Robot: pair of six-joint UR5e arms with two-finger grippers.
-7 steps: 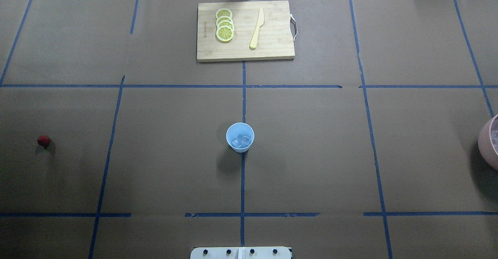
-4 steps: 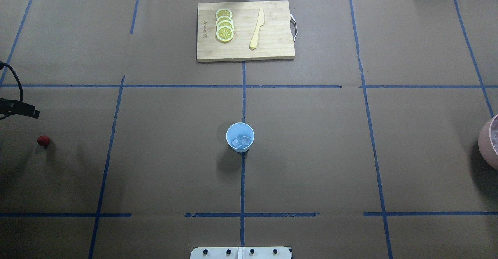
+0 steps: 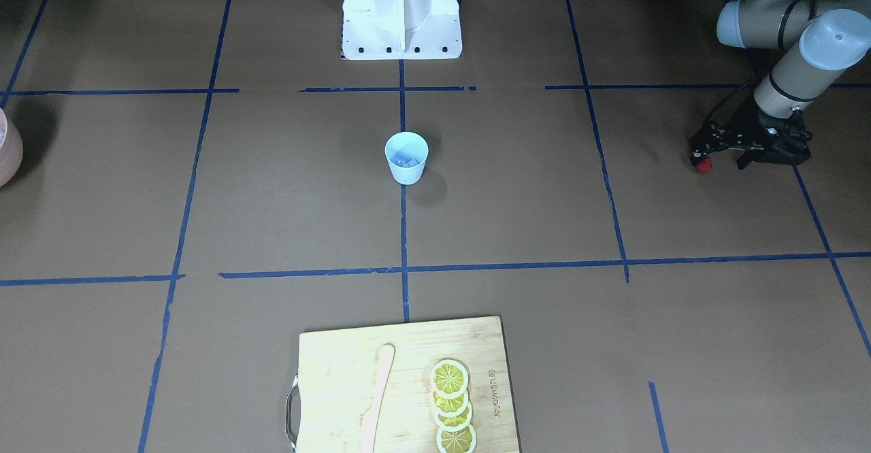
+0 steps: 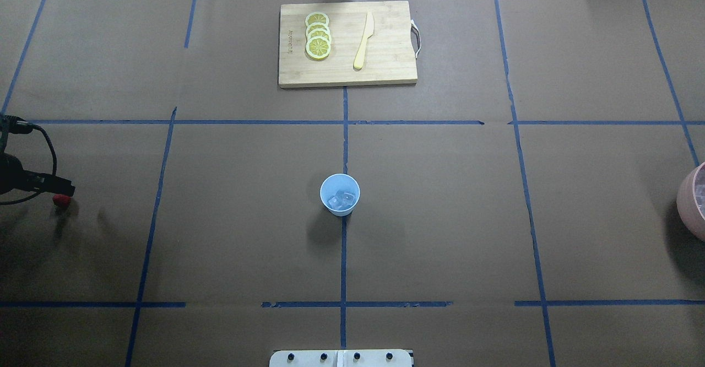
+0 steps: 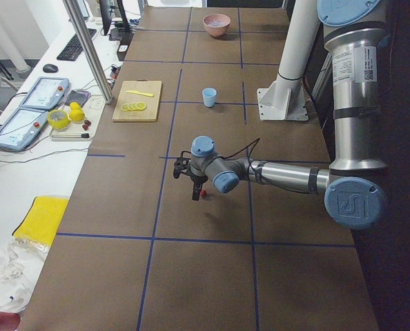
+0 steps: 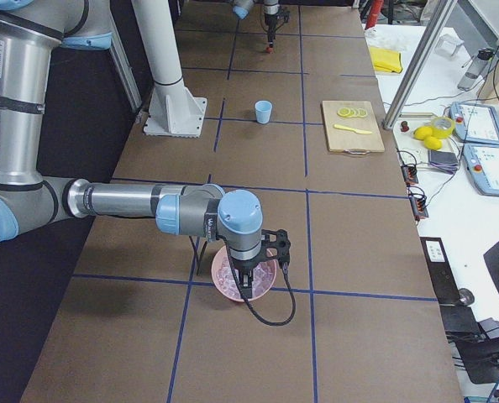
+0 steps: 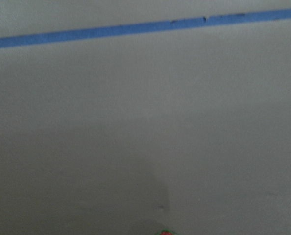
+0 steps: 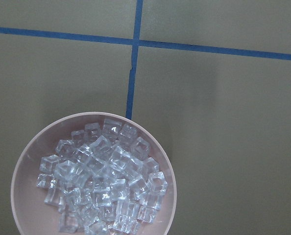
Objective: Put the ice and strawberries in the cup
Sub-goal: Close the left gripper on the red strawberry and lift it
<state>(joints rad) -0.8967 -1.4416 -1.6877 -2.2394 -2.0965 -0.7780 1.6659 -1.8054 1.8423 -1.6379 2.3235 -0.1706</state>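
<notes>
The light-blue cup (image 4: 340, 193) stands at the table's middle with a few ice cubes (image 4: 341, 199) inside; it also shows in the front view (image 3: 406, 157). One small red strawberry (image 4: 60, 201) lies on the table at the far left, also in the front view (image 3: 703, 165). My left gripper (image 3: 720, 156) hangs just above and beside it, seemingly open and empty. More ice (image 8: 104, 181) fills the pink bowl (image 8: 33, 147). My right gripper (image 6: 251, 267) hovers over that bowl; I cannot tell whether it is open or shut.
A wooden cutting board (image 4: 385, 69) at the back middle carries lemon slices (image 4: 318, 35) and a yellow knife (image 4: 364, 41). The pink bowl (image 4: 688, 201) sits at the right edge. The robot's white base (image 3: 401, 11) stands at the near middle.
My left arm has come into the overhead view from the left edge and moved down to the strawberry. The cup and the strawberry have not moved.
</notes>
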